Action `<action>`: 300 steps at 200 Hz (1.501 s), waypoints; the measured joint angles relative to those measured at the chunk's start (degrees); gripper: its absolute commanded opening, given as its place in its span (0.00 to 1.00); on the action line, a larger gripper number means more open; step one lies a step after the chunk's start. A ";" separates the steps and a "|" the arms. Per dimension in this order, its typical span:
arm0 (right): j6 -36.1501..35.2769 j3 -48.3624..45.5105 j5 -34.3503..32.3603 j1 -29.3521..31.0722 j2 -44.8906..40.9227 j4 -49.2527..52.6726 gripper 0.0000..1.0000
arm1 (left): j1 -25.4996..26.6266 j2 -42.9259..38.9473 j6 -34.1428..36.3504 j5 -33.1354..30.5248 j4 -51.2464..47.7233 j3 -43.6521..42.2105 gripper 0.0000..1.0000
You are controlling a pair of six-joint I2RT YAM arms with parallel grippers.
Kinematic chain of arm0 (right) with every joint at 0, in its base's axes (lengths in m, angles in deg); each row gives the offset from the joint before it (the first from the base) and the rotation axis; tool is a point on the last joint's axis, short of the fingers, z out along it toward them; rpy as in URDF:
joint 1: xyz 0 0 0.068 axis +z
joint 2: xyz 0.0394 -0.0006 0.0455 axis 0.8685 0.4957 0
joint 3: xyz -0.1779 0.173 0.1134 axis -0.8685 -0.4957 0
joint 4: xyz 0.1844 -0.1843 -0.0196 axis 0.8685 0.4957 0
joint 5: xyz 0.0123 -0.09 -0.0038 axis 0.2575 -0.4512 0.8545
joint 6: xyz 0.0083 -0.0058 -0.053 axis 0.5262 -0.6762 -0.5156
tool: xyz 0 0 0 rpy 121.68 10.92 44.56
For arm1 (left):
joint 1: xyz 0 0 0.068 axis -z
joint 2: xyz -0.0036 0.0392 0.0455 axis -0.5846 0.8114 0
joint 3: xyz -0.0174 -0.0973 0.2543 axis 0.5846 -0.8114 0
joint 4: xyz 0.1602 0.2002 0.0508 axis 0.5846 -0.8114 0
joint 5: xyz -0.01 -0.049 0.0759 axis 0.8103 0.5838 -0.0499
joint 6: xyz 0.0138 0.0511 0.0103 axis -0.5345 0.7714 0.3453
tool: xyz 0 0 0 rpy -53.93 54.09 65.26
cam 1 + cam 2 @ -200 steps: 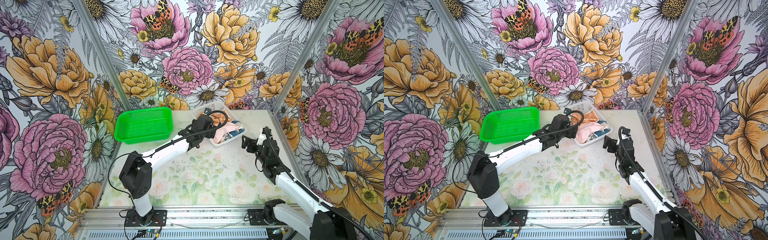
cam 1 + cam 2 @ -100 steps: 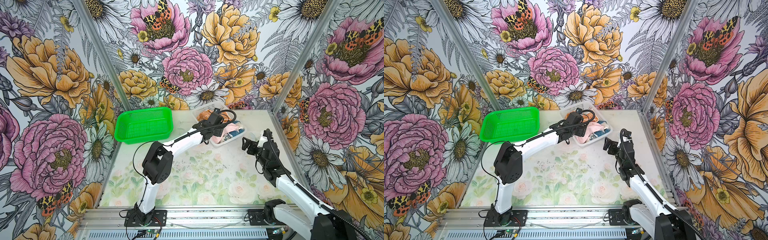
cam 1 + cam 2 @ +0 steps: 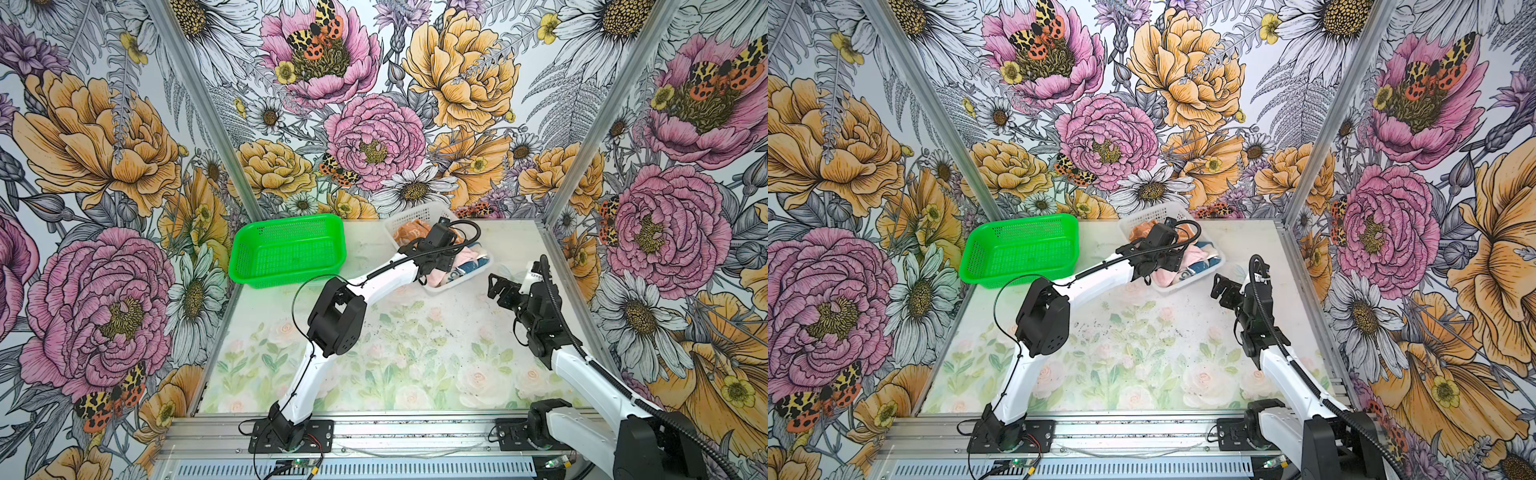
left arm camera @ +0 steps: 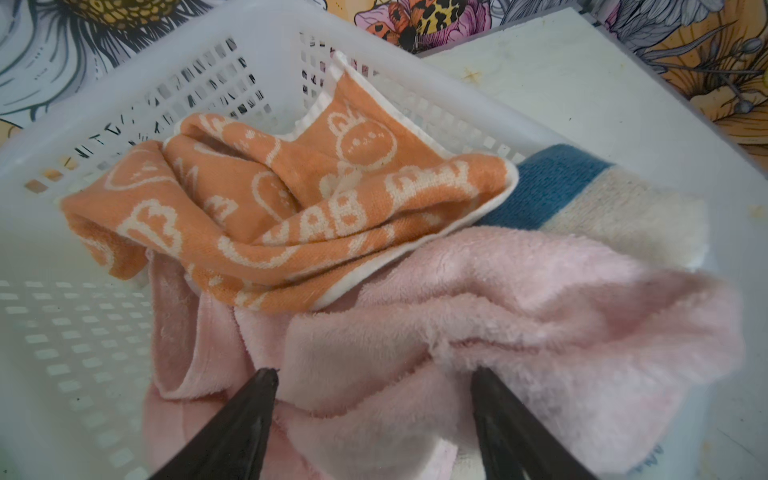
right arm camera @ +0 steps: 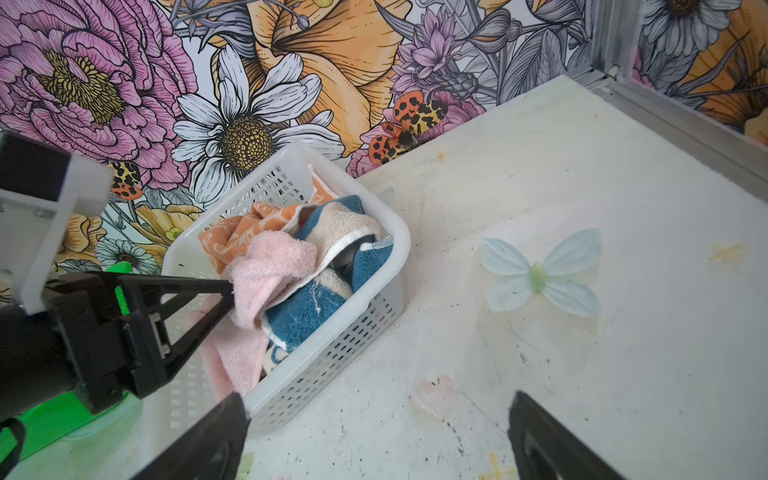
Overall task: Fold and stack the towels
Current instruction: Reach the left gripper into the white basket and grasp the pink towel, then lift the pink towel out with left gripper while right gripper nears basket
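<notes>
At the back of the flower-printed desk, just right of the middle in both top views, a white perforated plastic basket is set at an angle. All three towels are heaped inside it, unfolded. An orange towel patterned with white rabbits is crumpled at the end of the basket nearest the back wall. A pale pink terry towel is bunched partly beneath it and toward the front. A blue towel with a cream border is lodged under both, at the end nearer the right arm.

The left tool is reached down into the basket. Its jaws are held apart, set astride a raised fold of the pale pink terry towel, and both fingertips are pressed against the pile.

The right tool is held above bare desk just beside the near right corner of the basket. Nothing is touched by it, and its jaws are spread wide.

Near the back left corner of the desk, apart from the white basket, a green plastic mesh basket is placed. A pale blue butterfly is seen flat on the desk surface, on the side of the white basket away from the green one.
</notes>
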 measured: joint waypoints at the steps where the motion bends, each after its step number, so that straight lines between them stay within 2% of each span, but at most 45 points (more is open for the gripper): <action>1: 0.00 0.00 0.07 0.00 0.02 -0.04 0.99 | 0.00 0.11 0.04 0.00 -0.07 0.09 0.71; 20: 0.04 0.00 0.76 -0.09 0.72 -0.74 0.99 | 0.00 1.81 -0.55 0.24 -0.15 1.01 0.59; 59: 0.22 0.00 1.77 -0.09 1.90 -1.11 0.99 | -0.22 2.08 -2.05 1.09 -0.70 1.40 0.11; 80: 0.42 0.00 2.08 -0.09 2.27 -1.11 0.99 | -0.42 2.05 -2.10 1.29 -0.76 1.55 0.01; 111: 0.44 0.00 2.62 -0.09 3.19 -1.51 0.99 | -0.28 1.03 -1.77 1.22 -1.07 1.16 0.00; 149: 0.42 0.00 3.21 -0.09 4.31 -1.55 0.98 | 0.57 -6.56 0.33 -1.66 -1.95 -1.18 0.00; 220: -0.61 0.00 3.52 1.31 4.31 -2.58 0.98 | 1.95 -27.39 6.51 -8.94 0.48 -6.12 0.00; 300: -3.69 0.00 4.55 4.13 3.91 -6.12 0.97 | 0.61 -56.22 13.77 -17.51 3.30 -21.64 0.00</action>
